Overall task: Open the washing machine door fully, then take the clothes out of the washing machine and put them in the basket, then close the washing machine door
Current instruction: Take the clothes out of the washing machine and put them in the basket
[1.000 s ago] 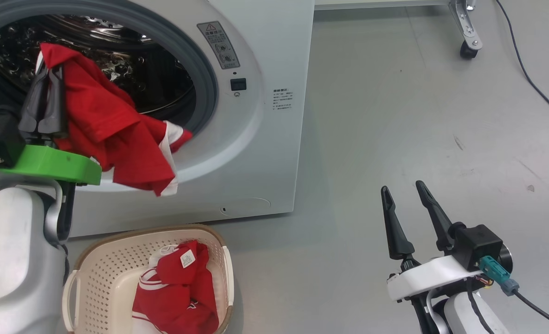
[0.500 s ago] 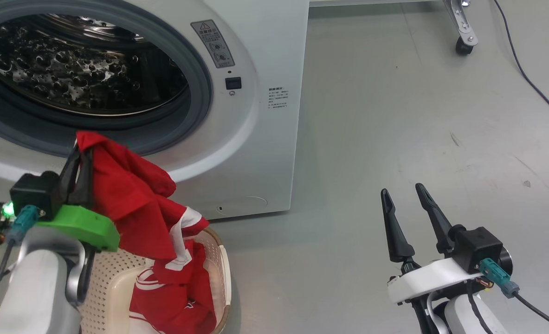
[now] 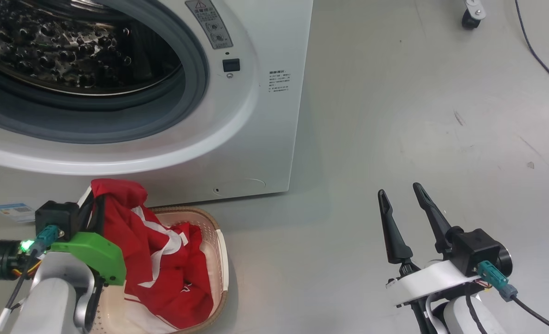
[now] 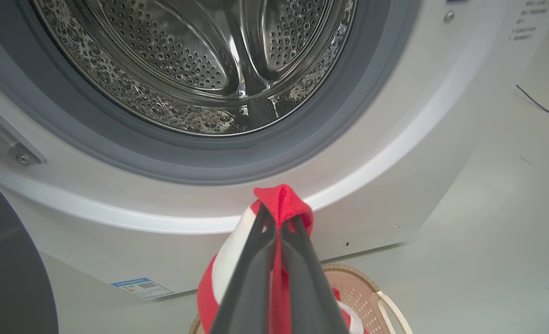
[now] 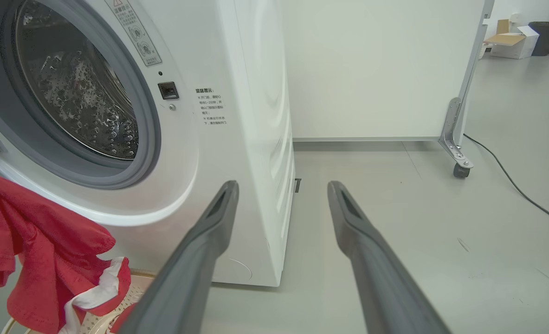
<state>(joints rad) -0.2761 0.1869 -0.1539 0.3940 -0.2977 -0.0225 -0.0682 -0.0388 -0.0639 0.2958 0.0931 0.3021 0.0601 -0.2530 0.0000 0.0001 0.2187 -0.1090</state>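
Observation:
The washing machine [image 3: 265, 41] stands open, and its steel drum [image 4: 200, 60] holds no fabric that I can see. The washing machine door [image 4: 9, 269] shows as a dark panel at the lower left of the left wrist view. My left gripper [image 3: 94, 204] is shut on a red garment with white trim [image 4: 281, 204], which hangs into the basket [image 3: 221, 260] on top of more red clothes [image 3: 172, 283]. My right gripper [image 3: 402, 190] is open and holds nothing, well above the floor to the right of the machine, its fingers [image 5: 218, 218] spread wide.
A blue label [image 4: 142, 287] sits low on the machine's front. A white panel on a castor [image 5: 460, 169] stands behind the machine, and a black cable [image 3: 541, 60] runs across the grey floor at the far right. Boxes and a bin [image 5: 541, 32] are far back.
My left gripper has carried the red garment from the drum opening down to the basket. The head camera has tilted downward. The right arm has not moved.

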